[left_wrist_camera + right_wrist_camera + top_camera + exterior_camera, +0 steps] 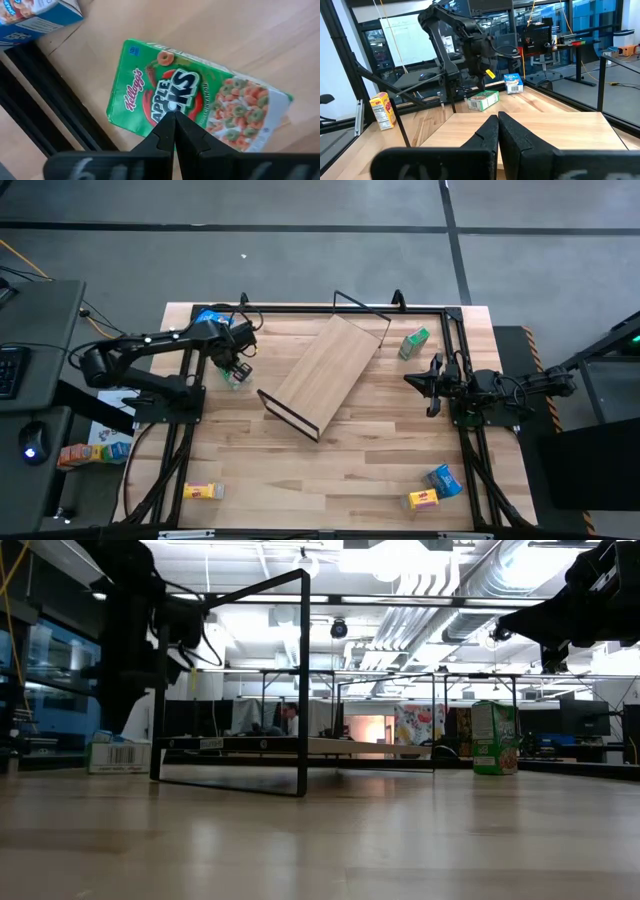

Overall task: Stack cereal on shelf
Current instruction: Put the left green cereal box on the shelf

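On the plank table, one shelf lay at a slant near the middle, its light-wood board running from the far side toward the near left, with a black wire frame at each end. Six cereal boxes were spread around it, two of each colour. One green box lay flat on the left side of the table, well left of the shelf, and the other green box stood upright near the far right corner. One blue box sat at the far left edge just behind the left arm, and the other blue box lay near the front right corner, touching a yellow box beside it. A second yellow box lay alone near the front left corner. A left arm reached in from the left edge, elbow bent, with the left gripper pointing down right above the flat green box, its fingers closed together and holding nothing. A right arm waited folded at the right edge of the table, the right gripper aimed level across the shelf board, its fingers closed together and empty.
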`<act>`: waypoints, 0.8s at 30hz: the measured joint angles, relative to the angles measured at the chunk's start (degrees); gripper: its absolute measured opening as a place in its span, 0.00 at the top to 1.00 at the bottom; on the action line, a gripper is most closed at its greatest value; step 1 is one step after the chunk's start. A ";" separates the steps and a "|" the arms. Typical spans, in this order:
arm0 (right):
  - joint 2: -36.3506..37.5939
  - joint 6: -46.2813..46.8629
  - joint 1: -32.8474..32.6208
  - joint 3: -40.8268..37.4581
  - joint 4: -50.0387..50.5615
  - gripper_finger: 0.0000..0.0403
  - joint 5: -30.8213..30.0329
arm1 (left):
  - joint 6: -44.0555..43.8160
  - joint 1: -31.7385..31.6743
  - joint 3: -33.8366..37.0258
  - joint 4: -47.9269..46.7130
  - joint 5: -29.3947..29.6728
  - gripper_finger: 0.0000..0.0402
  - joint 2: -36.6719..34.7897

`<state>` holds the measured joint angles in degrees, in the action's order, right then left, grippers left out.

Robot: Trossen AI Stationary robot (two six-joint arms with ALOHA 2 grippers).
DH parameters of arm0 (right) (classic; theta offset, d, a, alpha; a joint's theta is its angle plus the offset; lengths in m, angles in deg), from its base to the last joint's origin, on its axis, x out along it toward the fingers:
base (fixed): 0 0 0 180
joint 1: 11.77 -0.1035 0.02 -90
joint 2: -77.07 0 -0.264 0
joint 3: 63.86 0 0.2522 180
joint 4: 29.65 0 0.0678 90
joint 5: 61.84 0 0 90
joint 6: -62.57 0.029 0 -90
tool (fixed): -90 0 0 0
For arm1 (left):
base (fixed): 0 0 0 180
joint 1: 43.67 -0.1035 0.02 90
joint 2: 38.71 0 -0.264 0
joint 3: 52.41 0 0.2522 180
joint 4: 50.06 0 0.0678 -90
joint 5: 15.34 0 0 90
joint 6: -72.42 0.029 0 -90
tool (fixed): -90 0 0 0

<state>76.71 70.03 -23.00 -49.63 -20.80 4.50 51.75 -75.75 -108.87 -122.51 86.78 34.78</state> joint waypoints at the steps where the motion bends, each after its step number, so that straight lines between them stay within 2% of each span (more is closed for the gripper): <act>1: 0.00 0.00 -0.01 0.00 0.01 1.00 0.00 | 0.51 -0.20 0.00 -0.01 0.00 1.00 0.54; 9: 0.00 0.00 0.00 -0.02 0.02 1.00 0.00 | 2.82 0.95 0.00 1.02 -5.57 1.00 1.59; 24: 0.00 0.00 0.01 0.00 0.01 1.00 0.00 | -0.71 4.03 4.15 5.08 -6.04 1.00 0.84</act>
<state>76.71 70.03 -22.99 -49.63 -20.79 4.50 51.05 -71.71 -104.73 -117.43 80.74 35.62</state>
